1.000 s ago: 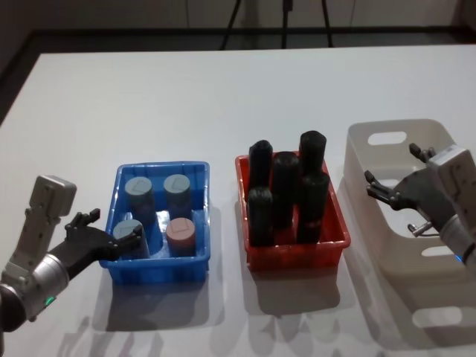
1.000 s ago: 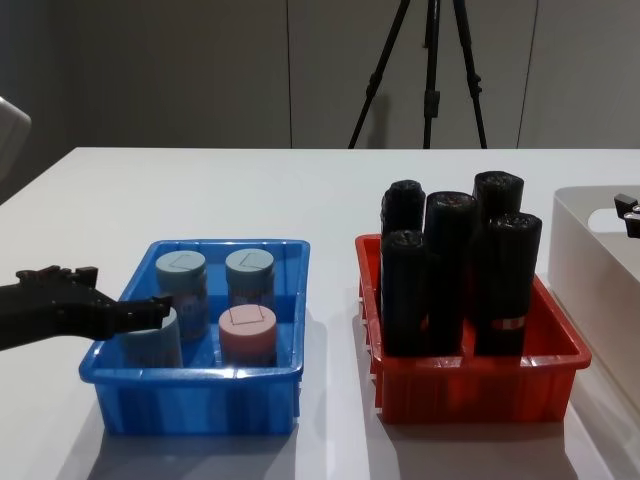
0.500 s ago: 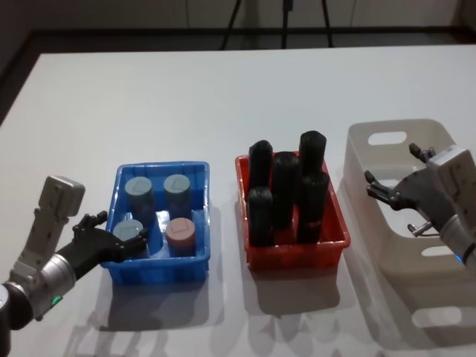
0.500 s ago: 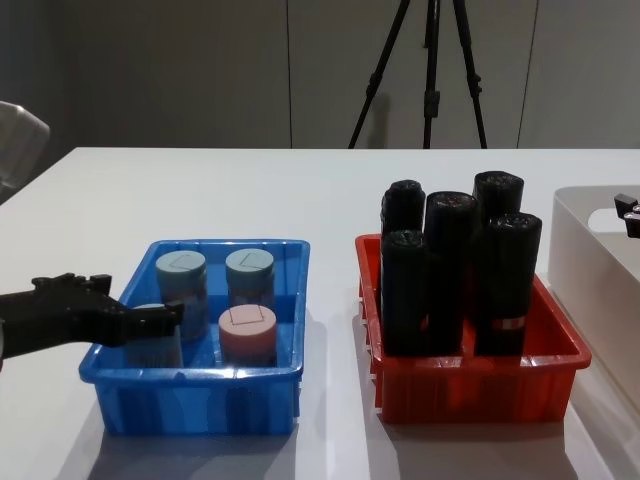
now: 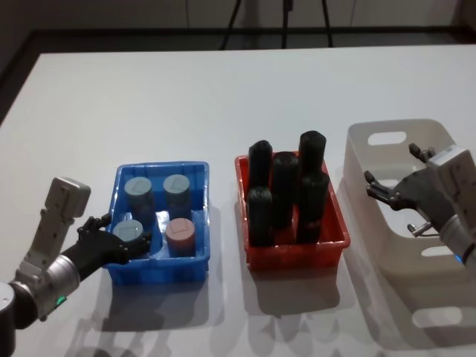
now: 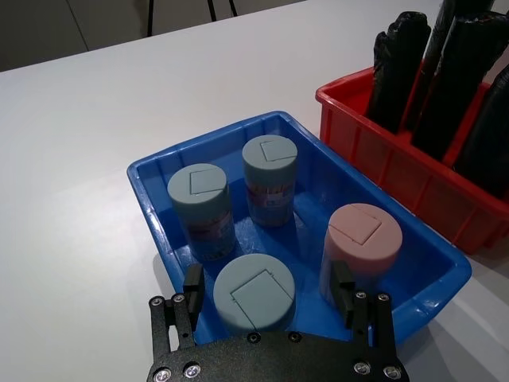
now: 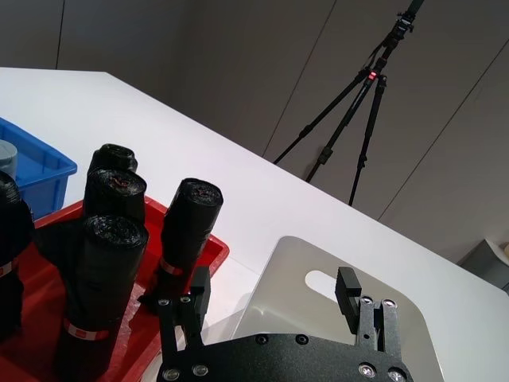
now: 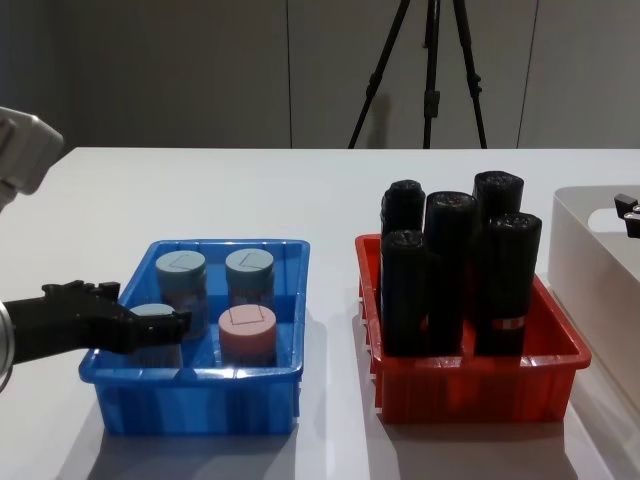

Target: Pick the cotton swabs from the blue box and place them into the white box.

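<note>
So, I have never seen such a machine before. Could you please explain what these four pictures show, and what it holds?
It is a robot with two arms, each ending in a claw. One picture looks down from its head, one looks forward from its chest, and two come from cameras on the wrists. On the white table stand a shallow bright blue plastic box with four small clear tubs of cotton swabs, a red plastic bin of tall black cylinders, and a taller off-white plastic box. The left claw is open around the near-left grey-blue-lidded tub, not yet closed. The right claw hangs open and empty over the white box.
</note>
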Motion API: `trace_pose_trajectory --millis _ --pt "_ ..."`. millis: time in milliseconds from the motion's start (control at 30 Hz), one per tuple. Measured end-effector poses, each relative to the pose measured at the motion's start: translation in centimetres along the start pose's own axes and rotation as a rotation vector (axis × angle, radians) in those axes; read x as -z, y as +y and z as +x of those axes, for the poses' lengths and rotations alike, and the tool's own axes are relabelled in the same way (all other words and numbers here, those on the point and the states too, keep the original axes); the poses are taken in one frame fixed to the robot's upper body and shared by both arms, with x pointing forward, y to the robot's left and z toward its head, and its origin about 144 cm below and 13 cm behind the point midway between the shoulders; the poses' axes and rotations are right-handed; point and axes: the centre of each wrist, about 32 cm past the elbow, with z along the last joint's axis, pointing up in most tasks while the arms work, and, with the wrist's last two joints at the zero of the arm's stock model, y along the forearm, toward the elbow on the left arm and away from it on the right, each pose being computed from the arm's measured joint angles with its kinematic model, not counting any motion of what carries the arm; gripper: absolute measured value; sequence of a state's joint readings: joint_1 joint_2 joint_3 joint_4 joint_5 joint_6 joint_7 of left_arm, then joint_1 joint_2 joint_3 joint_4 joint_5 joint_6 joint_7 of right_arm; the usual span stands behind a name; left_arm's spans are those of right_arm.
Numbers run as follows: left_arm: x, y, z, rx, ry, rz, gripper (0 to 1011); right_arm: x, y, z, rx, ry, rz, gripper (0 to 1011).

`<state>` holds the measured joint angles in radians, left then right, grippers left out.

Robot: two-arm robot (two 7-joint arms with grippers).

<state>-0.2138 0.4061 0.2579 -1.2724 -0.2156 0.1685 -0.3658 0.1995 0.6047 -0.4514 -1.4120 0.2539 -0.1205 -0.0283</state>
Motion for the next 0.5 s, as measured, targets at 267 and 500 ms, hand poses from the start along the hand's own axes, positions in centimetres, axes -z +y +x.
trace_pose_trajectory --millis 267,500 --pt "0.21 -0.18 0.13 0.007 0.001 0.01 1001 0.0 0.0 0.0 0.0 0.0 0.0 1001" --pt "0.35 -0.41 0.35 0.01 -0.002 0.017 1001 0.0 0.0 0.0 0.0 0.0 0.0 1001"
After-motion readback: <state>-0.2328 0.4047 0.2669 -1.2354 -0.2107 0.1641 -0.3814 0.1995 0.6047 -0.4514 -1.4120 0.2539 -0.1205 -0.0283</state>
